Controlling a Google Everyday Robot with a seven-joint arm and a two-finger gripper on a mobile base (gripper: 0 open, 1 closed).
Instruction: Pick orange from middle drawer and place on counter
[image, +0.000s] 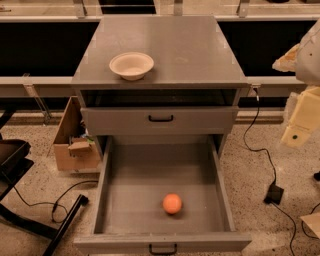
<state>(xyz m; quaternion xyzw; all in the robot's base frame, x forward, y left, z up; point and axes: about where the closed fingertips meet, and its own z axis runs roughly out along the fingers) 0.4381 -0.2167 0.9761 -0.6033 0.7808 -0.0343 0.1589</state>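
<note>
The orange (172, 203) lies on the floor of the pulled-out middle drawer (120, 200), toward its front and a little right of centre. The drawer is the cabinet's middle one, with a small black handle (162, 248) on its front. The counter (190, 55) is the flat grey top of the cabinet. My gripper (298, 131) hangs at the right edge of the view, beside the cabinet at about the height of the upper drawer, far up and to the right of the orange. It holds nothing that I can see.
A shallow cream bowl (131, 65) sits on the counter's front left. The upper drawer front (160, 120) is closed. A cardboard box (72, 142) stands left of the cabinet. Black cables (265, 155) and a plug lie on the floor to the right, a black frame (30, 220) to the left.
</note>
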